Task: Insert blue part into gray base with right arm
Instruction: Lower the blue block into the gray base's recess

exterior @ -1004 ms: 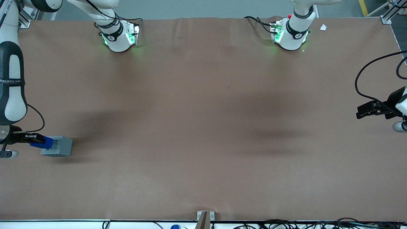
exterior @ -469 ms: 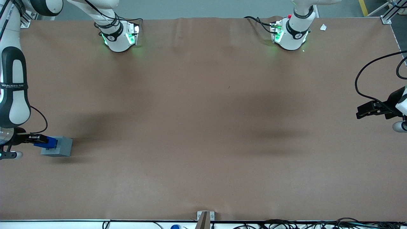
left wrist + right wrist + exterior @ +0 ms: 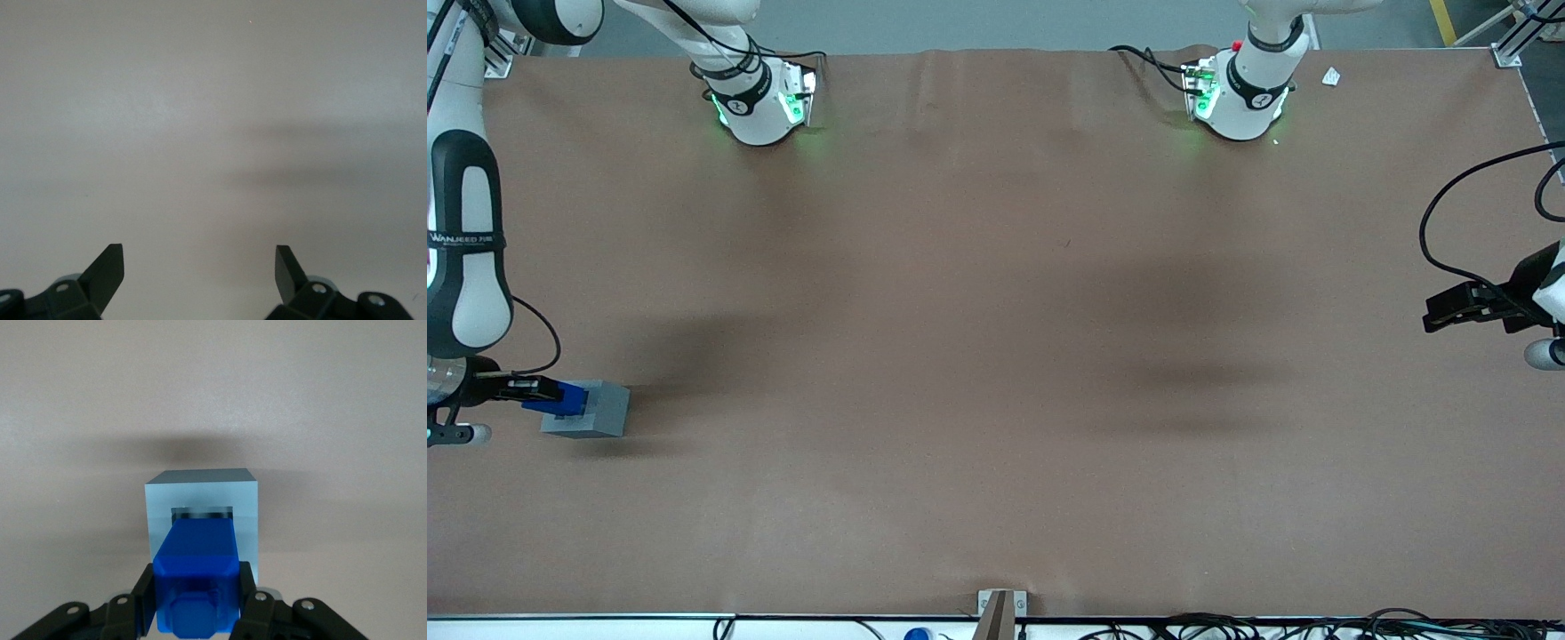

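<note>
Looking from the front, the claw (image 3: 541, 392) sits at the working arm's end of the bench (image 3: 996, 356), clamped on the blue part (image 3: 560, 398), which rests on top of the gray base (image 3: 591, 411). Through the right wrist camera, the blue part (image 3: 195, 577) is pinched by its two flat sides, its leading end at the square recess of the gray base (image 3: 201, 510). Both look like stiff, light, smooth plastic, so a firm side grip seems apt, since the part could slip or jam if tilted.

From the parked arm's wrist I see only its own pincer (image 3: 199, 270), two dark fingertips (image 3: 107, 268) spread well apart, hanging over pale bare worktop (image 3: 200, 120) crossed by soft shadow bands (image 3: 313, 177).
</note>
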Controlling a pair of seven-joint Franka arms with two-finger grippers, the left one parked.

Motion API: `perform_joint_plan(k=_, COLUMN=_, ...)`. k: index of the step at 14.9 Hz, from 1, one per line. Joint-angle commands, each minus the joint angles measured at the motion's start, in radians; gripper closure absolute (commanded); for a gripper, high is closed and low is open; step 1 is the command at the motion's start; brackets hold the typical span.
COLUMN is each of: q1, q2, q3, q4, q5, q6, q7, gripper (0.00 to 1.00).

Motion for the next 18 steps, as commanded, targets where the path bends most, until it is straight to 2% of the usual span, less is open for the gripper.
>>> perform_joint_plan(k=1, q1=-0.012, q2=0.007, q3=0.014, q4=0.019, q5=0.013, q6=-0.007, q7=0.012, gripper=1.00)
perform_joint_plan(k=18, q1=-0.019, q2=0.033, q3=0.014, q4=0.021, q5=0.013, q6=-0.004, q7=0.012, gripper=0.99)
